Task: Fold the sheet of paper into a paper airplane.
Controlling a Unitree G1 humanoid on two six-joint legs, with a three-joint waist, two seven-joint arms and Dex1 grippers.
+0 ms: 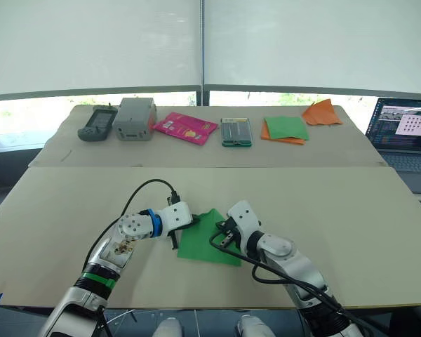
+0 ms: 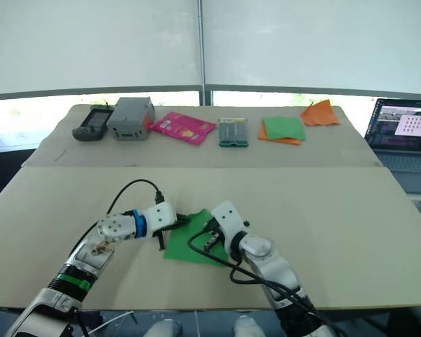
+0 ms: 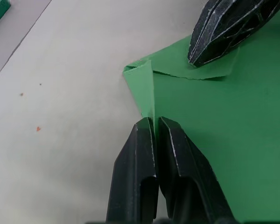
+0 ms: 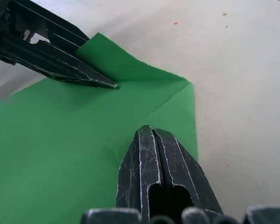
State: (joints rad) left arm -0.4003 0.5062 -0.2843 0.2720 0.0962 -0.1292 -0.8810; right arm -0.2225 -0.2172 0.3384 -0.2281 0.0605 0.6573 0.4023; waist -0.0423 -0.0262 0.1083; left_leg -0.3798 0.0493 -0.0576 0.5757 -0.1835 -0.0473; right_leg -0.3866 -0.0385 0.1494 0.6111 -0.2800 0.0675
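Far table (image 1: 196,158), L to R along the back: dark handheld device (image 1: 97,123), grey box (image 1: 135,119), pink packet (image 1: 185,128), small green-edged case (image 1: 236,132), green-and-orange stack of sheets (image 1: 285,129), orange pointed paper piece (image 1: 321,113). Laptop (image 1: 407,133) at far R edge.

Near table, centre front: sheet of paper (image 1: 209,239), bright green, lying flat w/ one corner pointing away from robot. That far corner has small flaps turned over onto the sheet.

Left end effector (image 3: 155,121): comes in from L side of sheet, tips at its L edge nr the far corner. Fingers closed together, only a hairline gap; a thin fold of the green edge seems to run up btwn the tips, so prob. pinching the folded flap, but can't be sure how much it really grips.

Right end effector (image 4: 153,133): on sheet from R, fingers shut tight, nothing btwn them, tips pressing down on the other folded flap nr the same corner. In its wrist view the left one's tip sits just beside, on the crease.

Step, as I read it: early stage, making the nose folds, i.e. corner flaps folded in twd centre line. Sheet is otherwise one flat layer, no wedge yet, so most of task left.

Next move prob. needs: R holds sheet pinned while L drags along fold to sharpen crease. Paper thin, slides easily on smooth table, so keep downward pressure; risk is sheet skewing or flap springing open.
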